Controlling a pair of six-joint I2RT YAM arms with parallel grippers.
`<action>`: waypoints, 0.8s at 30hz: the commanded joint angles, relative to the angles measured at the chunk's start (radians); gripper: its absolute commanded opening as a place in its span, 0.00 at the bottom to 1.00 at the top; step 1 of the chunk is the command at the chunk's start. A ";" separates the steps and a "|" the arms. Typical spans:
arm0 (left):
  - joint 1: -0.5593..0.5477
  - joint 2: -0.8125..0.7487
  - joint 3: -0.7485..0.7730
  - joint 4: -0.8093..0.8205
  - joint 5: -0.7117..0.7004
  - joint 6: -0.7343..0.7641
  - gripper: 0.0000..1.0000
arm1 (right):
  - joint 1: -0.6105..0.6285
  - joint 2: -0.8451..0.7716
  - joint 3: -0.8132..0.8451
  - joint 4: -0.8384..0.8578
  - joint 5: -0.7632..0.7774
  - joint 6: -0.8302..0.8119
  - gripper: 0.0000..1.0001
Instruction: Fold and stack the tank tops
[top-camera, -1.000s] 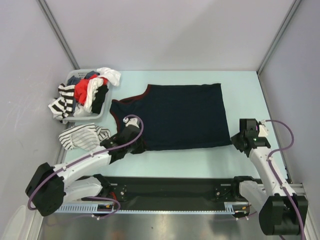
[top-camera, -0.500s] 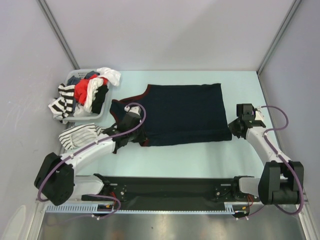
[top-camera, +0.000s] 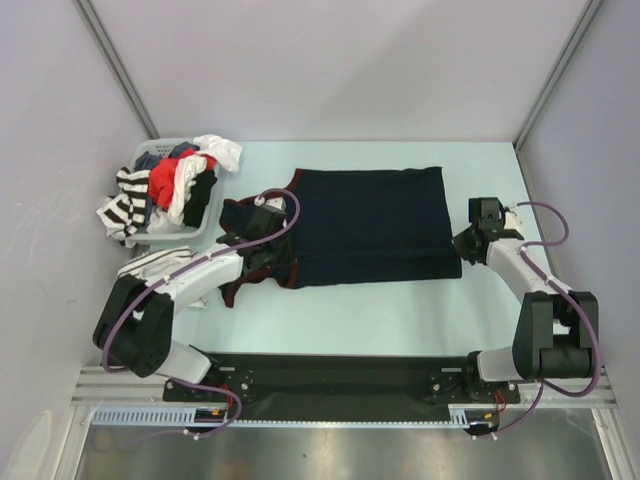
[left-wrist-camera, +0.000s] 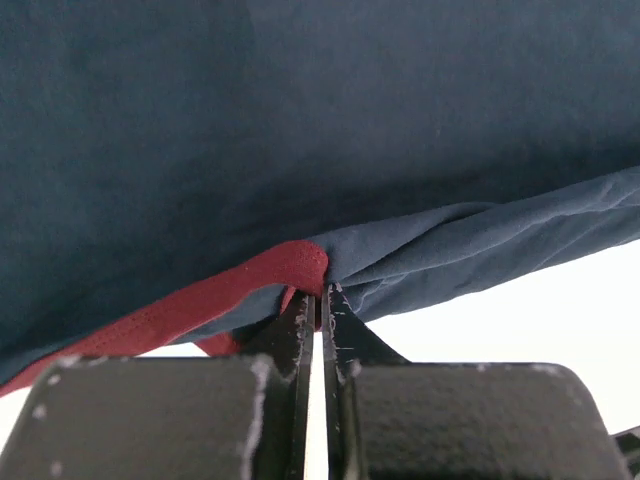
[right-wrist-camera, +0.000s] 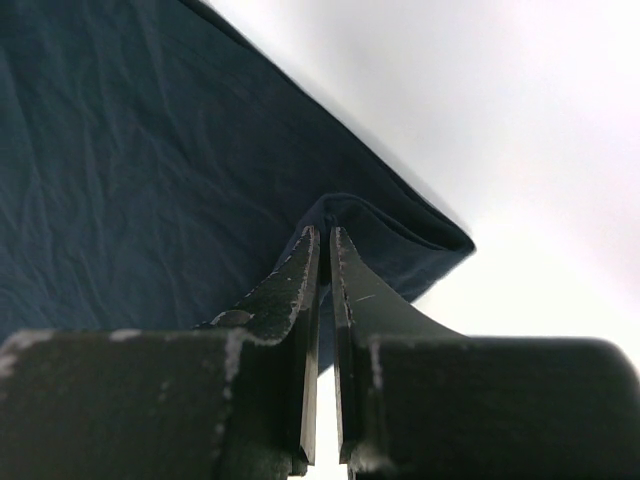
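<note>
Navy top (top-camera: 375, 225) lies spread mid-tabletop (top-camera: 400, 315). Left gripper (left-wrist-camera: 320, 300) is pinched tight on its maroon-trimmed near corner. Right gripper (right-wrist-camera: 324, 238) is nipped onto the near hem corner. Striped top (top-camera: 148, 263) lies at left, just beside the clothes basket (top-camera: 168, 238).

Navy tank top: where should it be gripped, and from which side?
Grip the navy tank top by its near edge, at both ends, coming low from the near side: it is spread wide, so one pinch would likely let it sag. The left hand is shut on the maroon trim, the right hand on the hem corner.
</note>
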 joint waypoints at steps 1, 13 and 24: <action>0.025 0.022 0.062 0.026 0.014 0.037 0.01 | -0.003 0.036 0.063 0.059 0.026 0.008 0.00; 0.061 0.142 0.150 0.040 0.029 0.068 0.00 | -0.003 0.145 0.129 0.105 0.024 0.026 0.00; 0.082 0.257 0.246 0.026 0.037 0.085 0.00 | -0.003 0.253 0.219 0.094 0.031 0.028 0.00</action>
